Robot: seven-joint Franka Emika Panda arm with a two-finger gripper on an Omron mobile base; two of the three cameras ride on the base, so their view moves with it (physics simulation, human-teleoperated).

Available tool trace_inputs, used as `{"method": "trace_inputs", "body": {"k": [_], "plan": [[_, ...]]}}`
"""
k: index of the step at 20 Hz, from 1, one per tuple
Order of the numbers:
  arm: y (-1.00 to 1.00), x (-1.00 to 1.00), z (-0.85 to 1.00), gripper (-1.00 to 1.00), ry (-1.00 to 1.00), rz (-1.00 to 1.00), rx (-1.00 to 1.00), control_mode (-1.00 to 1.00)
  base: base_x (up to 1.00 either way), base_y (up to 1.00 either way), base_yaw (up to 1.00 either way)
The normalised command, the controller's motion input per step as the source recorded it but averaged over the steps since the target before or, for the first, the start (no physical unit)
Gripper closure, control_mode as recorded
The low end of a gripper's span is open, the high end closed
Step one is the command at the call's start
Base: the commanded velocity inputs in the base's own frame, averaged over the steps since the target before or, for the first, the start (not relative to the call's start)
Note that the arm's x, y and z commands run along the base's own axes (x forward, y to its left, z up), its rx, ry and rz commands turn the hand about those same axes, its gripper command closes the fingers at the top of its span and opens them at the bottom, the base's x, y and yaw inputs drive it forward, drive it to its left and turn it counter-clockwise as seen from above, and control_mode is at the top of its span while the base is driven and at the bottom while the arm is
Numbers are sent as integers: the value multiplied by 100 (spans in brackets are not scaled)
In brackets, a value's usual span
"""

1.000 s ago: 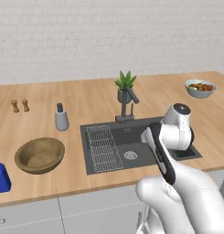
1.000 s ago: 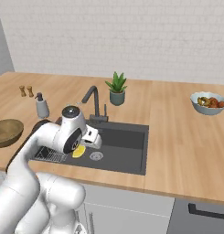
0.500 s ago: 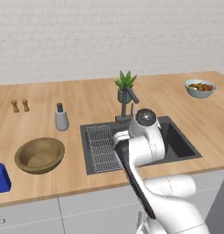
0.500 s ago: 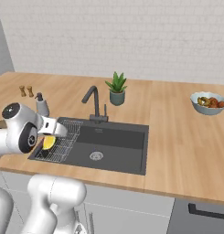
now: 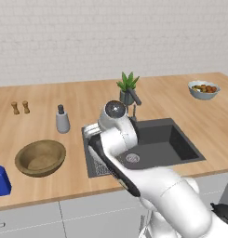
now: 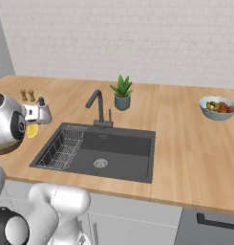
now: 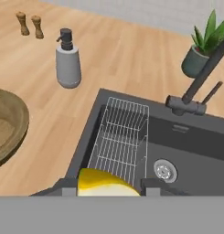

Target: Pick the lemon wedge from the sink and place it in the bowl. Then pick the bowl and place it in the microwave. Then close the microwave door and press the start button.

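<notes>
Far to the left of the jaws, at the counter's front edge, stands a blue carton (image 5: 2,180). Nearer, but still left of the jaws and apart from them, the wooden bowl (image 5: 40,157) rests upright on the counter with nothing visible inside; in the hand view its rim (image 7: 10,125) curves in from the left edge. Beyond the bowl, toward the wall, two small brown shakers (image 7: 30,24) stand side by side, and between them and the jaws is a grey soap dispenser (image 7: 67,59), upright on the wood. The gripper (image 7: 108,186) is closed on the lemon wedge (image 7: 108,183): in the hand view the yellow slice sits squarely between the two dark finger tips, and in the right base view the wedge (image 6: 32,130) shows as a yellow patch just under the hand, raised above the counter near the left rim of the sink (image 6: 137,143). Directly beneath and ahead of the jaws lies the wire rack (image 7: 120,139) in the left part of the basin, and to the right of it the round steel drain (image 7: 165,171) on the basin floor. Further right, behind the basin, rises the dark faucet (image 7: 200,77), and just past it a small potted plant (image 7: 202,45) stands on the counter by the wall. Well away to the right of the jaws, near the far end of the counter, a grey-blue fruit bowl (image 6: 218,107) holds orange and green pieces.
</notes>
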Motion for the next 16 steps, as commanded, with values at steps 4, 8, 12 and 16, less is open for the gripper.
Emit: {"method": "trace_inputs", "body": {"k": [4,8,12,16], "plan": [[100,88,-1,100,12,48,9,-100,0,0,0],[100,35,-1,100,23,43,2,-100,0,0,0],[100,6,-15,100,31,28,0,-100,0,0,0],[100,0,-42,100,29,10,-1,-100,0,0,0]]}}
